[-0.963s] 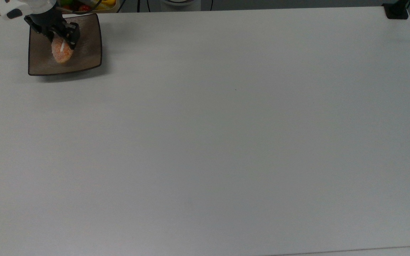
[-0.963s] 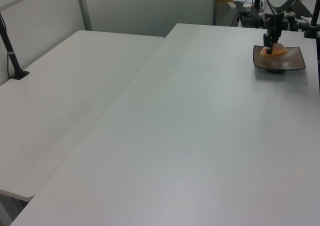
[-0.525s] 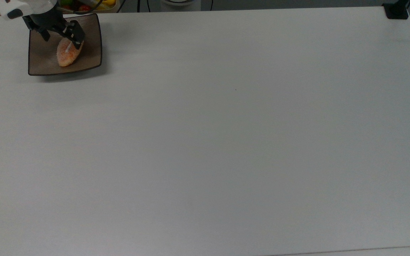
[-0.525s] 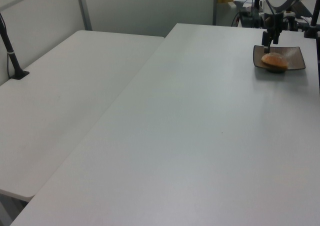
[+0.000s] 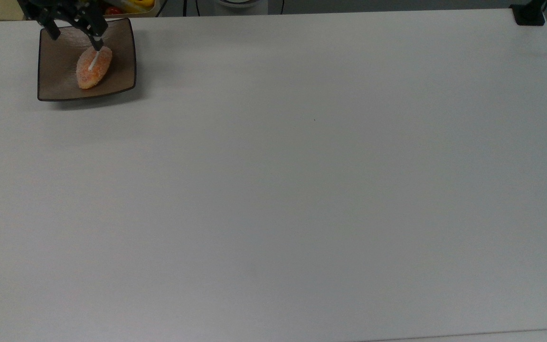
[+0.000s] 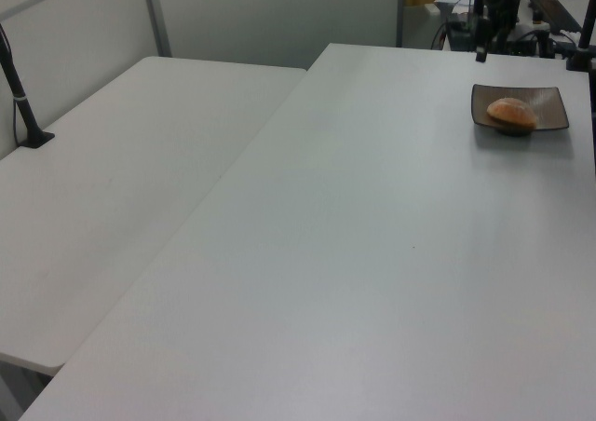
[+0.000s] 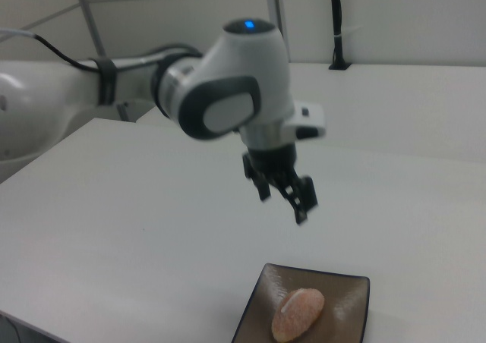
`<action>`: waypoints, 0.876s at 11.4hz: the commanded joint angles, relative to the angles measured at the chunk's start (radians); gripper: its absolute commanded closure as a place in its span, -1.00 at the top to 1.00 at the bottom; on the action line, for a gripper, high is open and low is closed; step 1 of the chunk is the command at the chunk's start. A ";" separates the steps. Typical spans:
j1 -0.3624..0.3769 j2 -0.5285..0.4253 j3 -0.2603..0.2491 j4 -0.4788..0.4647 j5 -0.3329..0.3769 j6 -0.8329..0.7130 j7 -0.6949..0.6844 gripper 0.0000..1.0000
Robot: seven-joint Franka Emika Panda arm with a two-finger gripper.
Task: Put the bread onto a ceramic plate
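The bread (image 5: 94,67), an oval orange-brown bun with a white stripe, lies on the square brown ceramic plate (image 5: 57,78) in the top view's upper left corner. My gripper (image 5: 77,40) hangs open above the plate's far edge, clear of the bun, with nothing between its fingers. In the right view the gripper (image 7: 282,206) hovers well above the plate (image 7: 349,309), and the bread (image 7: 298,313) rests free on it. The left view shows the bread (image 6: 511,113) on the plate (image 6: 552,115) at the far right of the table.
A container of colourful fruit (image 5: 128,5) sits just beyond the plate at the table's edge. A black mount (image 5: 529,14) stands at the top view's upper right corner. A second white table (image 6: 112,179) with a black post (image 6: 23,104) adjoins on the left view's left.
My gripper opened and let go of the bread, then rose and drew back toward the top view's upper edge. The bread settled on the plate, tilted slightly differently.
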 commanded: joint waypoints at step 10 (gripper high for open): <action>0.017 -0.091 0.419 0.128 -0.178 -0.226 0.313 1.00</action>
